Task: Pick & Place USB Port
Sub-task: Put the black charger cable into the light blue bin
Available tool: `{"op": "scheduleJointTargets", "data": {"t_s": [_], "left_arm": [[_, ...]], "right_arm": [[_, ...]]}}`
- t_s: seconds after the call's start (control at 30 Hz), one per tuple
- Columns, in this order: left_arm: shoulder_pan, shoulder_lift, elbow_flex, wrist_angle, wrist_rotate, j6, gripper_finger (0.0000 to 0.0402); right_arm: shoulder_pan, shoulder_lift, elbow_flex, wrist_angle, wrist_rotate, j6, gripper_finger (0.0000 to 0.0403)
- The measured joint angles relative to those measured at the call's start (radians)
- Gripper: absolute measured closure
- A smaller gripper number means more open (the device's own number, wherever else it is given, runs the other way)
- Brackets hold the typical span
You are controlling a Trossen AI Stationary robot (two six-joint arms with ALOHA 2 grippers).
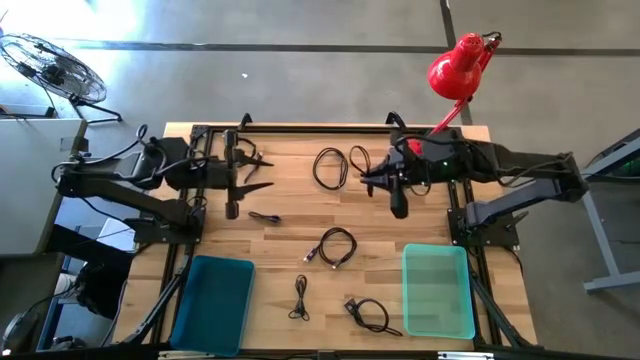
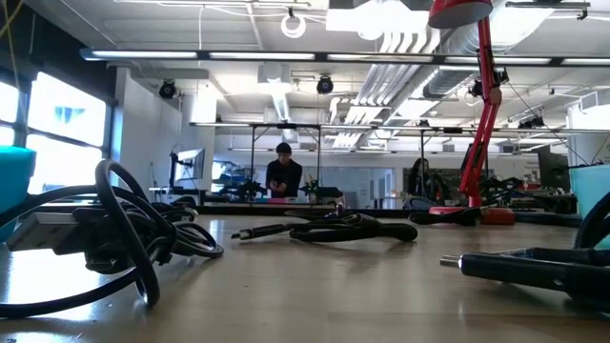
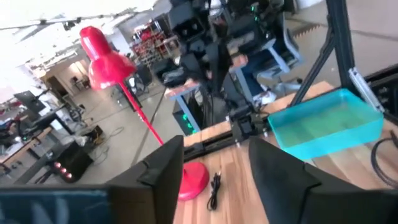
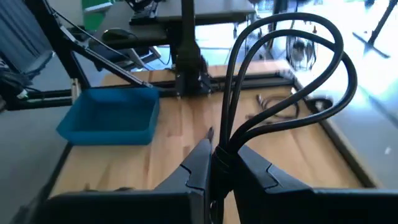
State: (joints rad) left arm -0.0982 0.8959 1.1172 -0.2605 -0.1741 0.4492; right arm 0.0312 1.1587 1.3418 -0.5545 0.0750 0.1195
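My right gripper [image 1: 372, 182] is over the far middle of the table, shut on a black coiled USB cable [image 1: 358, 158]. In the right wrist view the cable's loops [image 4: 292, 68] stand out beyond the fingers. My left gripper [image 1: 252, 176] waits open over the far left of the table, touching nothing; its fingers frame the red lamp base in the left wrist view [image 3: 214, 180]. Another coiled cable [image 1: 330, 167] lies flat on the wood just left of the held one. The low view shows neither gripper. My right gripper pinches the cable's bundled strands [image 4: 221, 154] between its two fingers, where the loops come together. The fingers come level from the table's right side, pointing left. The loops reach out past the fingertips and look lifted off the wood.
More black cables lie at mid table [image 1: 337, 245], near the front [image 1: 301, 297] [image 1: 368, 313], and a small one left of centre [image 1: 263, 216]. A blue bin [image 1: 212, 300] sits near-left and a green bin [image 1: 437, 290] near-right. A red lamp [image 1: 457, 70] stands at the far right corner.
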Motion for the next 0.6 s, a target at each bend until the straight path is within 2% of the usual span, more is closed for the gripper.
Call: {"op": "scheduleJointTargets", "data": {"t_s": [0.13, 0.27, 0.47, 0.6], "left_arm": [[0.000, 0.003, 0.002, 0.002, -0.002, 0.000, 0.0207], [0.000, 0.004, 0.002, -0.005, -0.028, 0.000, 0.0206], [0.000, 0.004, 0.002, -0.005, -0.042, -0.006, 0.0206], [0.000, 0.006, 0.002, -0.005, -0.042, -0.066, 0.0206]], "right_arm": [[0.079, -0.038, 0.000, -0.101, 0.042, 0.126, 0.0370], [0.170, -0.076, 0.000, -0.188, -0.024, 0.298, 0.0370], [0.372, -0.101, 0.000, -0.272, -0.114, 0.588, 0.0370], [0.508, -0.087, 0.000, -0.389, -0.095, 0.856, 0.0370]]}}
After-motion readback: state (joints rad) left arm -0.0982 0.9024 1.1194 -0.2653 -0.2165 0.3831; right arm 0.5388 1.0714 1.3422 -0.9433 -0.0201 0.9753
